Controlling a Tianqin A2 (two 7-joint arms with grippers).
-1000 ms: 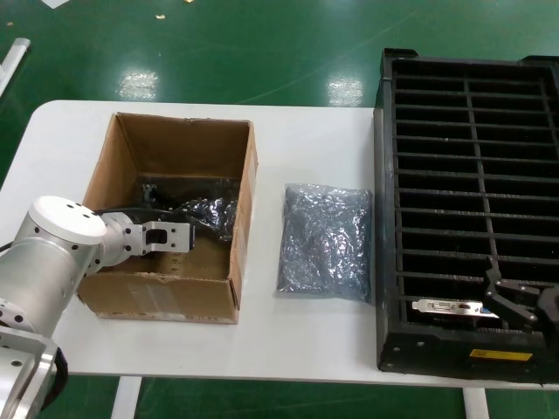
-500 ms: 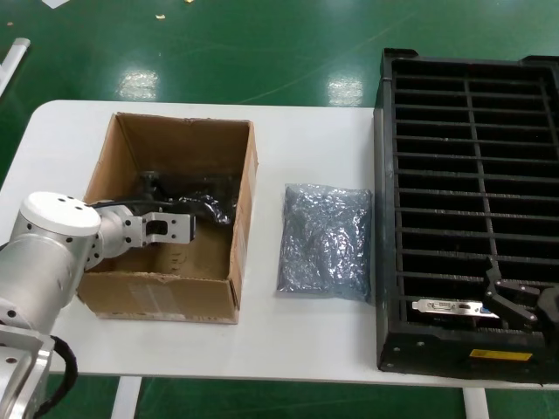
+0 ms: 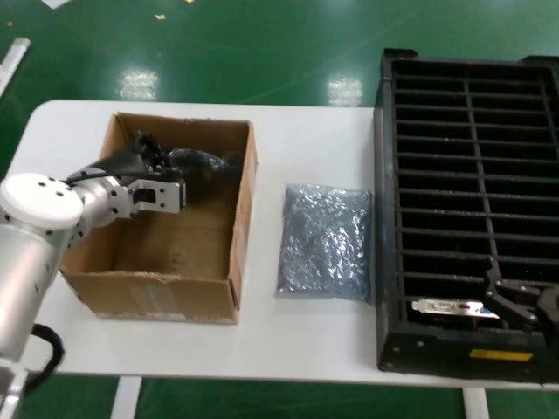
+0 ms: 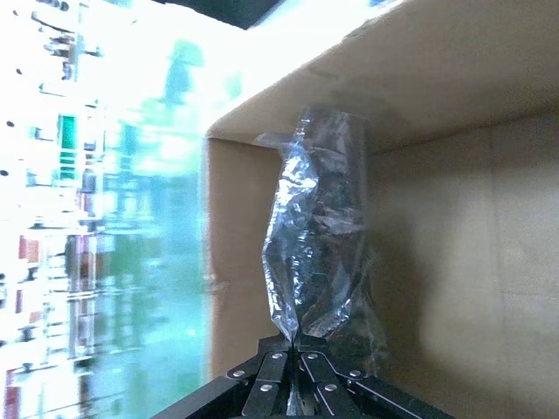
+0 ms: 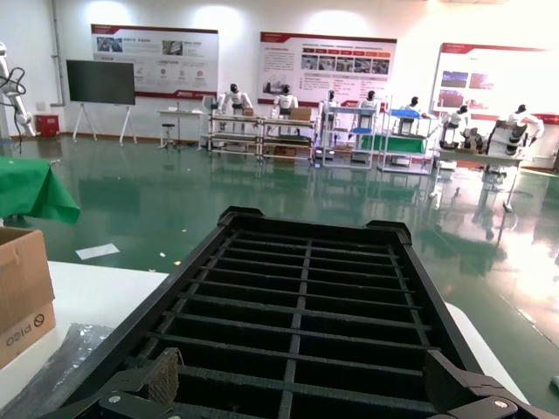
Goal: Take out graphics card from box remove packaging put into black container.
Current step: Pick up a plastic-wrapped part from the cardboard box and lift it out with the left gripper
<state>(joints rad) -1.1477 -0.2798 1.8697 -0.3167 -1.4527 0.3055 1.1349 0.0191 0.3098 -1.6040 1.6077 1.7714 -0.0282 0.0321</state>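
Holding a shiny bag, the left gripper [image 3: 170, 166] is inside the brown box [image 3: 244, 227], up near the far wall. Its fingers are pinched shut on one end of the bag [image 4: 319, 244], and the left wrist view shows the bag stretching straight away from the fingertips, long and thin, with a dark card [image 4: 336, 175] inside it. The bag looks lifted off the box floor, hanging from the gripper, so I think the step now is pulling it up and out of the box. The way out is up. Another bag [image 3: 325, 242] lies flat on the white table [image 3: 288, 131] between the box and the black crate [image 3: 384, 262]. The right gripper [image 3: 515, 301] rests far to the right, at the near end of the crate, just beside a silver bracket [image 3: 447, 306] sitting in a near slot. Its fingers are open. The left arm is much closer to the box, so this job belongs to it.
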